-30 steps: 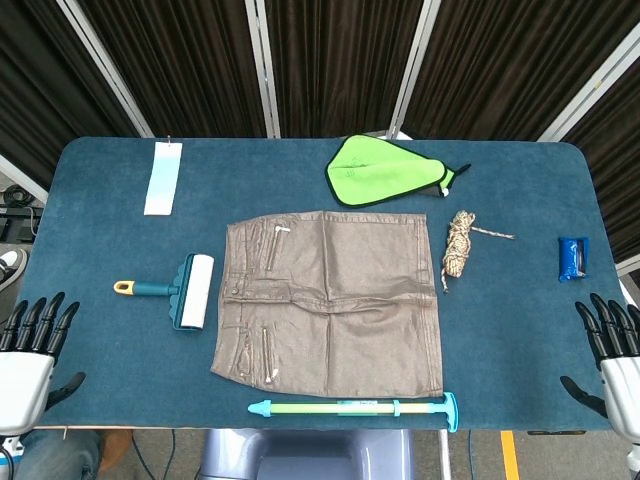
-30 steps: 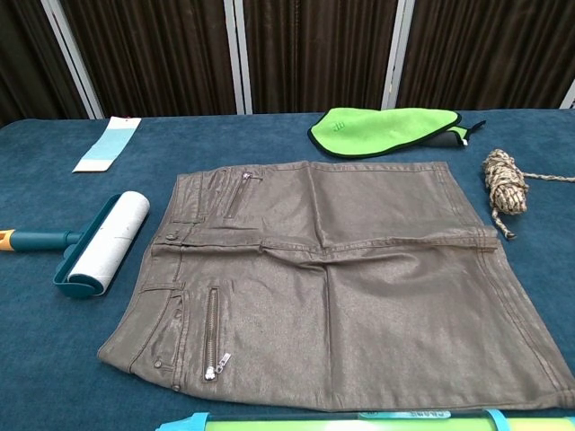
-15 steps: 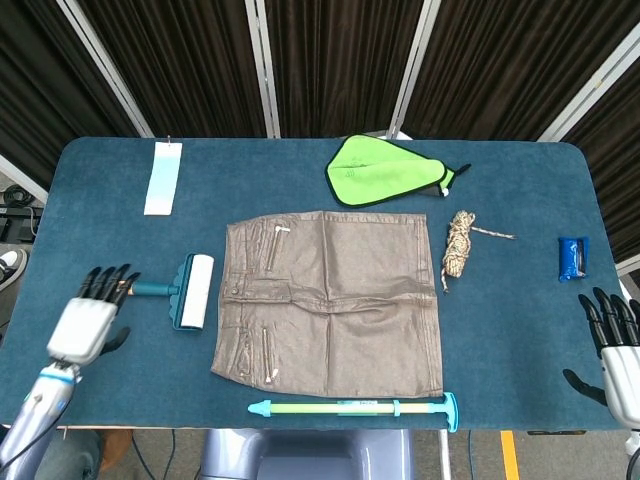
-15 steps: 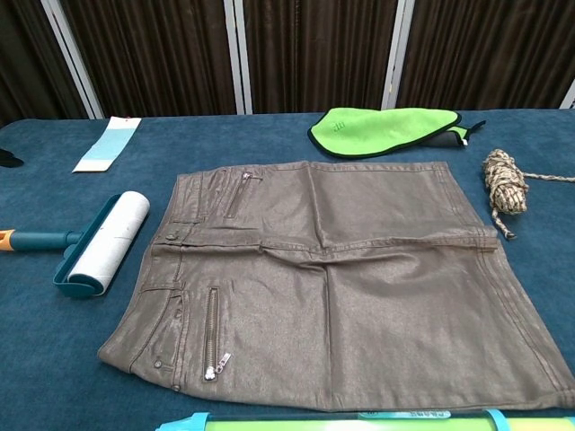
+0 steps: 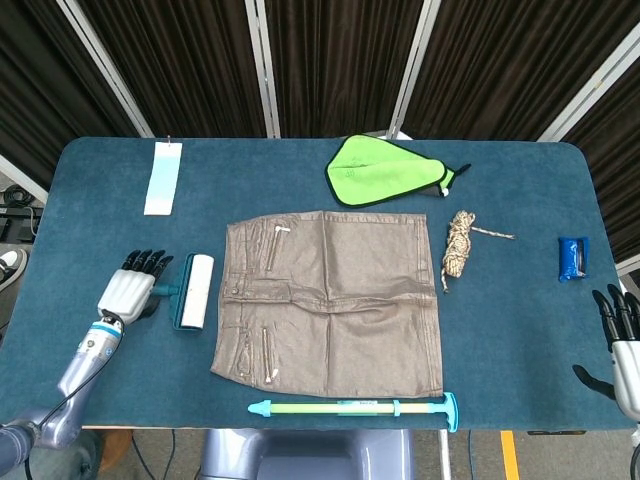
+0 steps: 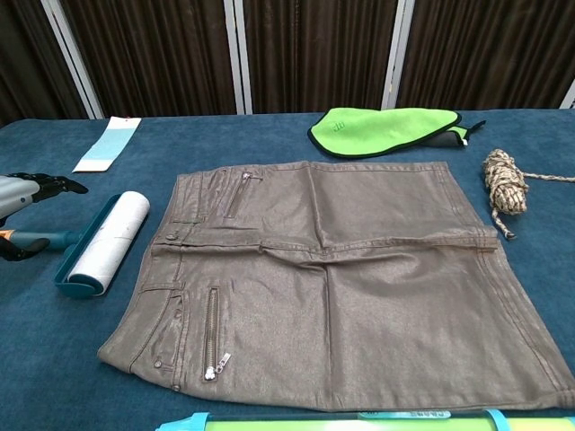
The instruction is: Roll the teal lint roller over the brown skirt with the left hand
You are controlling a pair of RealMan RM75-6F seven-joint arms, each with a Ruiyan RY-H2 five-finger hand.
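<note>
The teal lint roller (image 5: 190, 291) lies flat on the blue table (image 5: 90, 210), just left of the brown skirt (image 5: 330, 303), its white roll parallel to the skirt's waistband edge and close beside it without overlapping. Its handle points left, away from the skirt. The left hand (image 5: 130, 287) is over that handle, palm down, with its dark fingers (image 5: 148, 261) extended and spread toward the far side of the table. In the chest view the hand sits above the handle with the thumb below it, and no grip on the handle is visible, so the hand appears open. The right hand (image 5: 620, 335) shows only at the table's right edge, fingers straight, apart and holding nothing.

The skirt is spread flat at the middle of the table, waistband to the left, zippers visible. A bright green cloth (image 5: 385, 170) lies beyond it, a coiled rope bundle (image 5: 459, 245) to its right, and a small blue packet (image 5: 572, 256) further right. A pale blue and white card (image 5: 163, 177) rests at the far left, and a long teal and light green tool (image 5: 360, 407) lies along the near edge.
</note>
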